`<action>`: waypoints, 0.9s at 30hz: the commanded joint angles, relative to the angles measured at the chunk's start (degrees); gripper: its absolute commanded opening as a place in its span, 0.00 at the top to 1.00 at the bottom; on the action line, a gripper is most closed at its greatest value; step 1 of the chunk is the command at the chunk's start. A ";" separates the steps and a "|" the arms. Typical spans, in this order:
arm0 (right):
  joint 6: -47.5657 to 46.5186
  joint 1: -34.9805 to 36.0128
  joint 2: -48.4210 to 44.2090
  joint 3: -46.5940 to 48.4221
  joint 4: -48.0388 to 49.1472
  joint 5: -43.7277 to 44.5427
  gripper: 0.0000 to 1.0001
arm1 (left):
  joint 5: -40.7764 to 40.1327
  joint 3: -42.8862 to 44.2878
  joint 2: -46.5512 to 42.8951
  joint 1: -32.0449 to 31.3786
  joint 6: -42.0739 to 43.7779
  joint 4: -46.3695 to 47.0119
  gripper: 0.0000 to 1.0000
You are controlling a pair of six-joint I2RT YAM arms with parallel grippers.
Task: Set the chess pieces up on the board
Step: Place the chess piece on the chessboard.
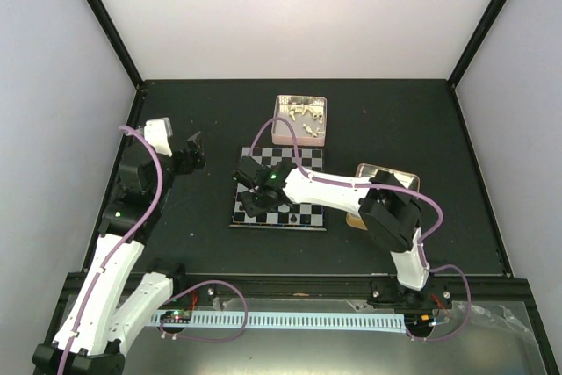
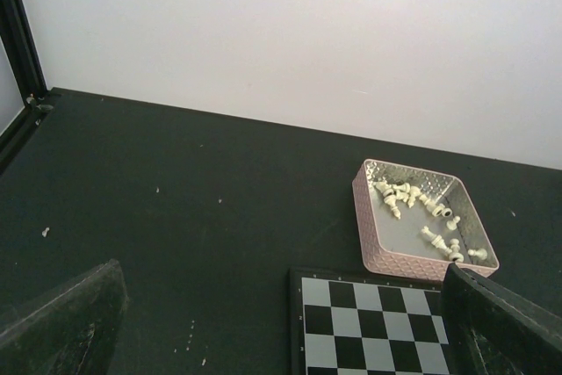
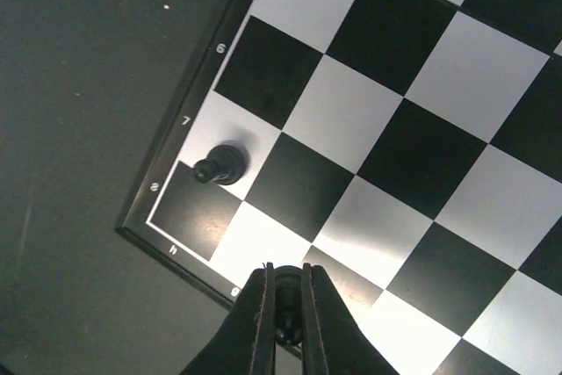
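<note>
My right gripper [image 3: 285, 280] is pinched shut on a black piece [image 3: 284, 331], low over the board [image 3: 351, 120] corner near a standing black pawn [image 3: 225, 162]. My left gripper [image 1: 190, 154] gapes wide, empty. I judge the pieces light, rigid, glossy and slip-prone; I would grip mid-body.

Top external: fixed, high at the near edge, looking down on the whole bench [image 1: 395, 120].
Left wrist: low and well back, facing the rear wall [image 2: 263, 32] across the bench. It catches the board's [image 2: 369, 322] far corner and the pink tray [image 2: 413, 265].
Right wrist: very close, looking almost straight down on one board corner.
All three views share the board.
</note>
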 commanded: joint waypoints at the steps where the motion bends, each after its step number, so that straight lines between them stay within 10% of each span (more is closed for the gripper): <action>1: -0.50 0.18 1.93 1.79 -0.85 0.77 0.99 | 0.65 -0.21 -0.46 0.49 0.74 1.57 0.01; 27: 0.25 0.17 7.84 4.73 -0.18 1.75 0.99 | 0.29 -0.25 -0.74 0.46 0.74 1.44 0.01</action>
